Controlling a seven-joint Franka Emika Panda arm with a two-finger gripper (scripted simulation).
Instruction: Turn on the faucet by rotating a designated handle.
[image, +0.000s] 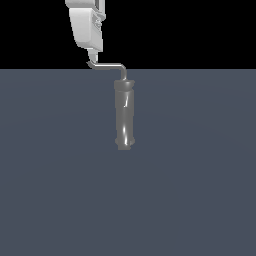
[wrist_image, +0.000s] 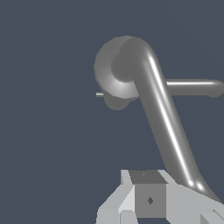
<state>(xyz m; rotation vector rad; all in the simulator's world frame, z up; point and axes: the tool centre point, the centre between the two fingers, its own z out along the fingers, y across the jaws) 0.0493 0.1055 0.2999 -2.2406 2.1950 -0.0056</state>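
The faucet (image: 124, 115) is a tall glossy grey cylinder standing upright on the dark floor. In the wrist view I look down on its round top (wrist_image: 111, 70). The handle (image: 107, 65), a thin bent rod, rises from the faucet's top and runs level toward the exterior view's left, ending in a small hooked tip. In the wrist view the handle (wrist_image: 164, 118) runs from the faucet's top to just beside my fingers. My white gripper (image: 93, 52) hangs right above the hooked tip, touching or nearly touching it. Its fingers (wrist_image: 148, 199) look closed together, with the rod beside them, not between them.
A second, shorter grey rod (wrist_image: 192, 87) sticks out sideways from the faucet in the wrist view, and a thin pin (wrist_image: 99, 94) shows on the opposite side. The floor (image: 200, 200) is flat dark blue-grey all around the faucet.
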